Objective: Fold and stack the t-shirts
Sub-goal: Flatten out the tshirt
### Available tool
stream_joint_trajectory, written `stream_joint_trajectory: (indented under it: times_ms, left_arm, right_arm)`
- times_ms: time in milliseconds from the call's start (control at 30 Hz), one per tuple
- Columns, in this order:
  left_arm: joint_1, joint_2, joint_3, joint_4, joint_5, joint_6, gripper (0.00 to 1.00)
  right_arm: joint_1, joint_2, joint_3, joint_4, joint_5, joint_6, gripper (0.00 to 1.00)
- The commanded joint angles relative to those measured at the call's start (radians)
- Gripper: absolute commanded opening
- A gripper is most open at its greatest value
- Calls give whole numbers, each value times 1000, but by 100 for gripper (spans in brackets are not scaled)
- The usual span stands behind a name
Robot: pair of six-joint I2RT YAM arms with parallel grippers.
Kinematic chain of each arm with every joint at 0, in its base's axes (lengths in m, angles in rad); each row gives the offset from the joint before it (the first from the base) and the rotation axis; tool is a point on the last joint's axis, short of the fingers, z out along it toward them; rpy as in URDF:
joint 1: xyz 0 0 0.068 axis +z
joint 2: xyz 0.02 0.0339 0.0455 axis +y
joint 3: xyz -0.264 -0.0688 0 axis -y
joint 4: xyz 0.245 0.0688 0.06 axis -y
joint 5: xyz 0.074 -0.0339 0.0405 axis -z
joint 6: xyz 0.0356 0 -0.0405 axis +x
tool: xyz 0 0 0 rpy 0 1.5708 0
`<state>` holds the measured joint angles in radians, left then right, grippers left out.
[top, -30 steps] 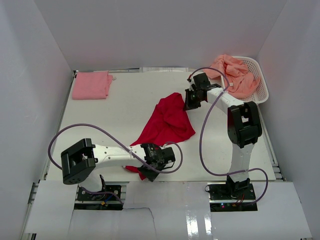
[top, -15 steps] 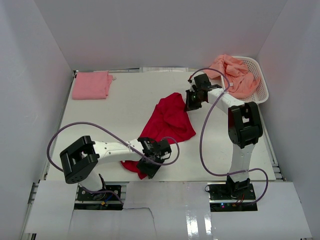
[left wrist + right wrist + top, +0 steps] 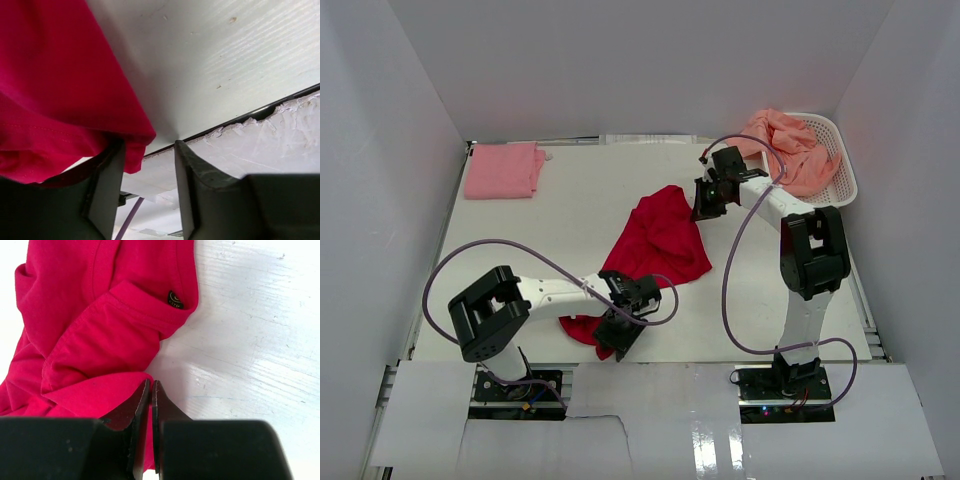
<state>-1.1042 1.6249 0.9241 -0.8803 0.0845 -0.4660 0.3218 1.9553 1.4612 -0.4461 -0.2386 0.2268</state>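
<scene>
From above, you see the bright red cloth t-shirt (image 3: pixel 655 240) lying crumpled. A folded pink shirt (image 3: pixel 503 170) lies far-left of it, and salmon shirts (image 3: pixel 785 145) fill a white latticed basket (image 3: pixel 842 165) to its far-right. Left wrist: your left gripper (image 3: pixel 149 148) gapes, with red cloth lying between and beyond the fingers. Right wrist: your right gripper (image 3: pixel 151 385) is clenched at the red hem.

I see bright, even light — faint shadows, glare on the glossy front panel (image 3: pixel 720 440); in the left wrist view the red t-shirt (image 3: pixel 50 90) shades the table (image 3: pixel 200 60).
</scene>
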Motion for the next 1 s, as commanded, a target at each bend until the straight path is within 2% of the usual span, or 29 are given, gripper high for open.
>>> stream_joint_trajectory:
  times_ms: [0, 200, 400, 433, 467, 533, 567, 667, 767, 967]
  left_arm:
    - [15, 3, -16, 35, 43, 17, 52]
    - [43, 1, -22, 43, 63, 24, 50]
    - [63, 16, -22, 43, 60, 18, 39]
    - [63, 21, -22, 43, 58, 18, 36]
    - [64, 26, -24, 44, 58, 18, 27]
    - [64, 42, -19, 43, 57, 18, 22]
    - [64, 50, -19, 43, 60, 21, 11]
    - [64, 72, -11, 41, 51, 30, 3]
    - [63, 81, -5, 40, 31, 29, 0]
    - [63, 55, 15, 9, -64, 9, 0]
  right_arm:
    - [-9, -52, -9, 4, -8, -15, 8]
    - [-10, -58, -12, 6, -11, -17, 8]
    - [-12, -71, -19, 4, -18, -18, 8]
    - [-12, -75, -22, 6, -18, -17, 8]
    - [-12, -82, -27, 7, -21, -18, 8]
    - [-12, -91, -30, 7, -25, -17, 8]
    - [-12, -95, -32, 7, -25, -15, 8]
    - [-12, -119, -39, 6, -36, -14, 8]
    - [-10, -153, -48, 4, -45, -11, 8]
    - [-13, -193, -44, -2, -41, -10, 8]
